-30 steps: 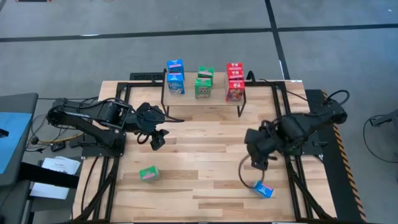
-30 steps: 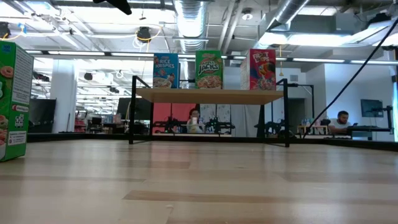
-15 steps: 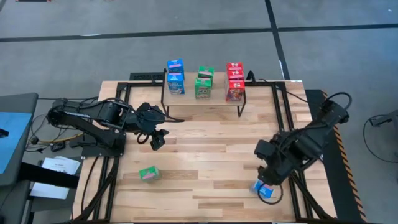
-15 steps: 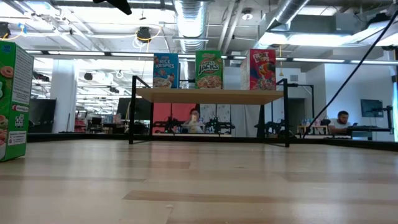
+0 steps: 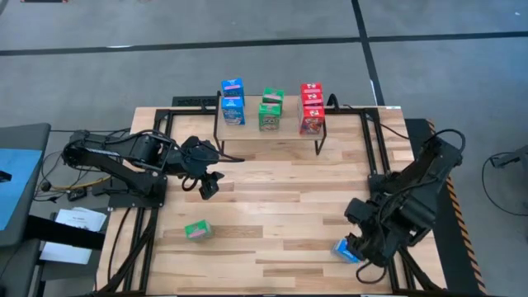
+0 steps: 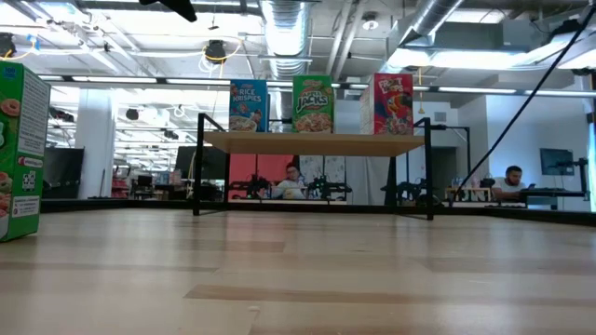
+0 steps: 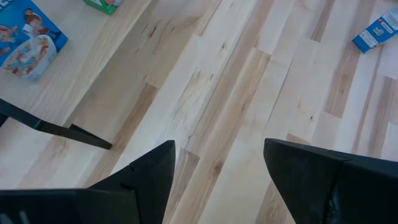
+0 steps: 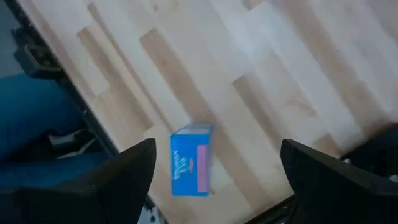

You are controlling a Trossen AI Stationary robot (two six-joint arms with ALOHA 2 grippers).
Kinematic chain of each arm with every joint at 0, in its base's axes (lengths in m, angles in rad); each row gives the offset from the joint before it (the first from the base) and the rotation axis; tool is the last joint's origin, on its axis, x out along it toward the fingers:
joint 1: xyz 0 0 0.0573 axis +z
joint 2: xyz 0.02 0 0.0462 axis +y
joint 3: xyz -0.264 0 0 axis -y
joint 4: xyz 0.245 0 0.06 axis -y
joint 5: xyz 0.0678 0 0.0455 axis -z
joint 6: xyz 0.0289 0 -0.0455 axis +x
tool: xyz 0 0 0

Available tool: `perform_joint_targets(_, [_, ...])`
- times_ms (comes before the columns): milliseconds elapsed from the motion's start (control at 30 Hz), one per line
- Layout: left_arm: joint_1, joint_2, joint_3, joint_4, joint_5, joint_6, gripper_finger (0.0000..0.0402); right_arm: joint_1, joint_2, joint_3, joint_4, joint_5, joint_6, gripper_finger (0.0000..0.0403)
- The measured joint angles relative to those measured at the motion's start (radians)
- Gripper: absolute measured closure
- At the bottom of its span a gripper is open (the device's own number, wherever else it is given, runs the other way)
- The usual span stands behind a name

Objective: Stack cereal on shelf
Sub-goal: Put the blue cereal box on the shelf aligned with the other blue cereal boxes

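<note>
The shelf (image 5: pixel 268 132) stands at the table's far side and carries a blue stack (image 5: pixel 233 101), a green stack (image 5: pixel 270 110) and a red stack (image 5: pixel 311 107). In the low view the shelf (image 6: pixel 317 142) shows their three fronts. A blue box (image 5: pixel 346 249) lies flat near the table's near right corner. My right gripper (image 5: pixel 361 245) hovers over it, open; in the right wrist view (image 8: pixel 217 186) the blue box (image 8: pixel 191 160) lies ahead, between the finger lines, untouched. A green box (image 5: pixel 196 230) stands near the left near side. My left gripper (image 5: pixel 208 183) waits open left of centre.
Black frame rails (image 5: pixel 373 157) run along the table's sides, and cables hang by the right arm (image 5: pixel 429 165). The near right table edge is close to the blue box. In the low view the green box (image 6: pixel 20 154) fills the left side. People sit in the room behind.
My right gripper has swung from the table's right middle toward the near right corner, ending over the blue box, with its arm folding back toward the near edge. The blue box and the green box have stayed where they were.
</note>
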Motion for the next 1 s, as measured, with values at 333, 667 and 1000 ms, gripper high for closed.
perform_joint_targets(333, [0.0,0.0,0.0,0.0,0.014,0.0,0.0168,0.034,0.139,0.0,0.041,-0.069,0.02,0.0035])
perform_joint_targets(667, [0.0,0.0,0.0,0.0,0.017,0.0,0.0168,0.048,0.227,0.001,0.113,-0.155,0.027,0.0035])
perform_joint_targets(1000, [0.0,0.0,0.0,0.0,0.017,0.0,0.0168,0.058,0.249,0.0,0.114,-0.164,0.122,0.0035])
